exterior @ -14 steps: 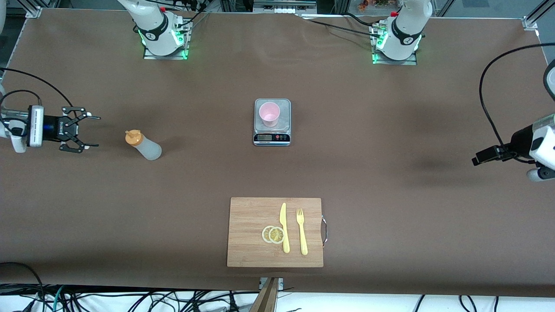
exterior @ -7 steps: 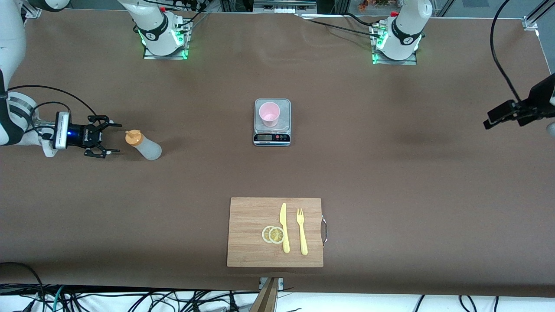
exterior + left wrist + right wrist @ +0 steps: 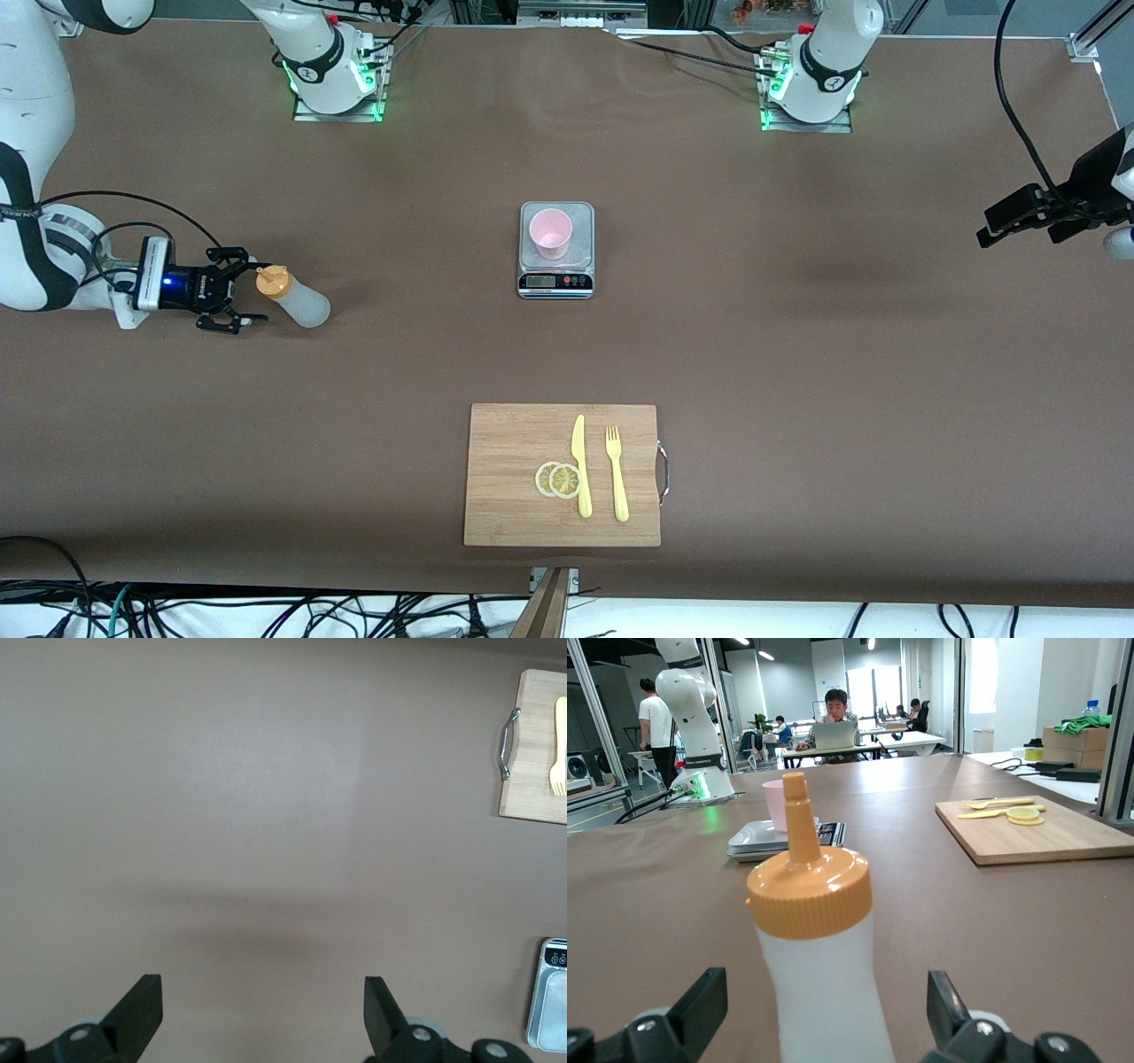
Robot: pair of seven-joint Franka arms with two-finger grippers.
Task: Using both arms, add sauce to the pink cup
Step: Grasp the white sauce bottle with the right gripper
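The sauce bottle [image 3: 297,303] stands upright toward the right arm's end of the table, whitish with an orange cap. My right gripper [image 3: 249,291] is open and level with the bottle, its fingertips still just short of it and not touching. In the right wrist view the bottle [image 3: 819,966] fills the gap between the open fingers of the gripper [image 3: 824,1010]. The pink cup [image 3: 550,232] stands on a small scale [image 3: 555,282] at mid-table and also shows in the right wrist view [image 3: 775,804]. My left gripper [image 3: 997,223] is open and empty, up in the air over the left arm's end of the table [image 3: 263,1005].
A wooden cutting board [image 3: 514,496] lies nearer to the front camera than the scale. It carries two lemon slices [image 3: 558,479], a yellow knife [image 3: 580,465] and a yellow fork [image 3: 617,474]. The left wrist view shows the board's handle end [image 3: 532,771] and the scale's corner [image 3: 551,997].
My right gripper has moved along the table toward the bottle and now has its open fingers just short of it. My left gripper has moved higher in the air.
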